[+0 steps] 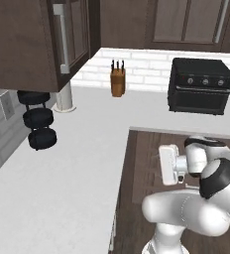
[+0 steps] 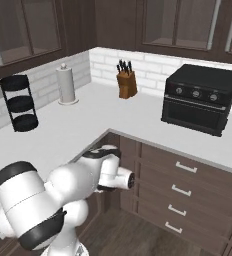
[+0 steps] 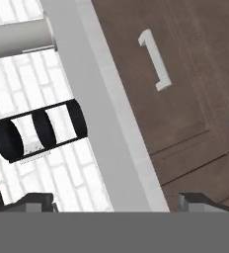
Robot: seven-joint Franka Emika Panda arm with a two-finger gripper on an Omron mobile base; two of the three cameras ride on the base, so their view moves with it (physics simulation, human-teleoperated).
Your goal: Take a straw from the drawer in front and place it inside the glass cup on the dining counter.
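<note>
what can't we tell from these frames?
- Drawer contents: drawer fronts in the right base view sit flush, so what they hold is hidden.
- Knife block: left base view, too small to count knives.
- Paper towel roll: left base view, upper cabinet hides its top.

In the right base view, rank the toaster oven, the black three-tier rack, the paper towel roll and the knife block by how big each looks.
1. Toaster oven, clearly largest.
2. Black three-tier rack.
3. Paper towel roll.
4. Knife block, smallest.
The rack sits nearer the camera than the roll, so that gap may be partly nearness.
</note>
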